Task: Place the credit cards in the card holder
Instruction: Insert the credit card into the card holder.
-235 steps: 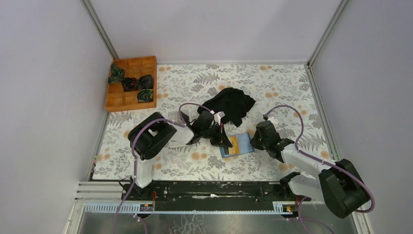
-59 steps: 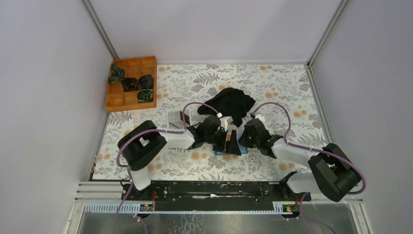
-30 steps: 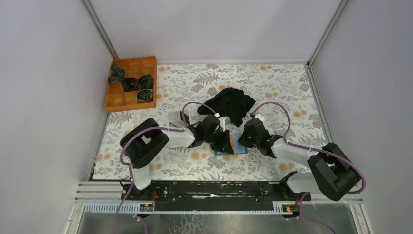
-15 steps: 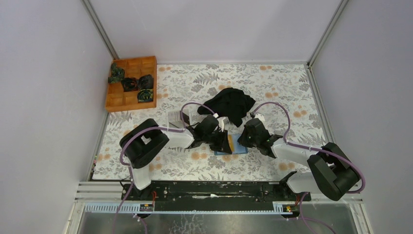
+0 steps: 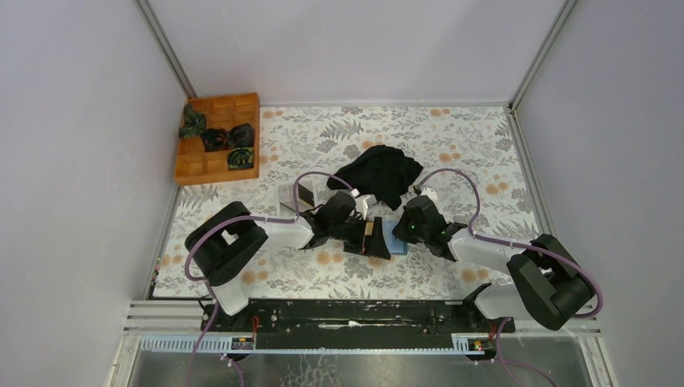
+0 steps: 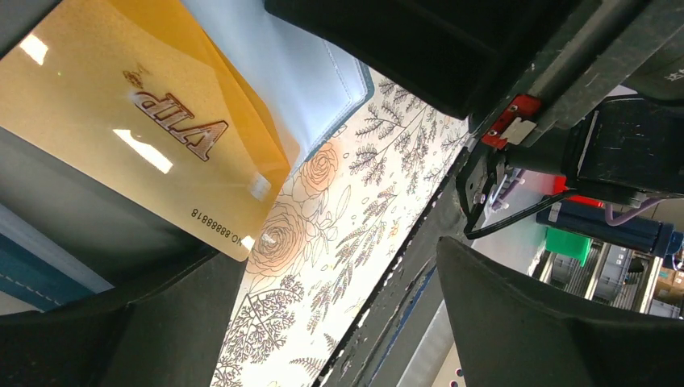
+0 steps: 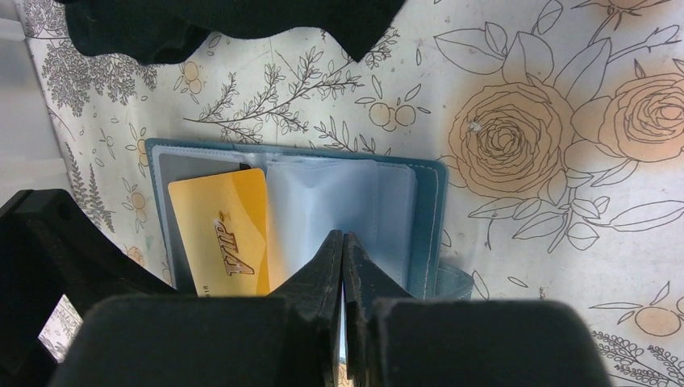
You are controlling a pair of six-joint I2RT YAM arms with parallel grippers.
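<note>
Gold card [image 7: 218, 242] on open card holder [image 7: 423, 214], long axis crosswise

Light looks bright and even from overhead to me, shadows soft; white glare streaks cross the gold card [image 6: 137, 121]; my left wrist view is tilted, its near fingers [image 6: 548, 322] dark, blurred.

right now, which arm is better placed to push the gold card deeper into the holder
Left. The left end effector is open at the gold card; the right end effector is shut, tips down on the card holder.
</note>
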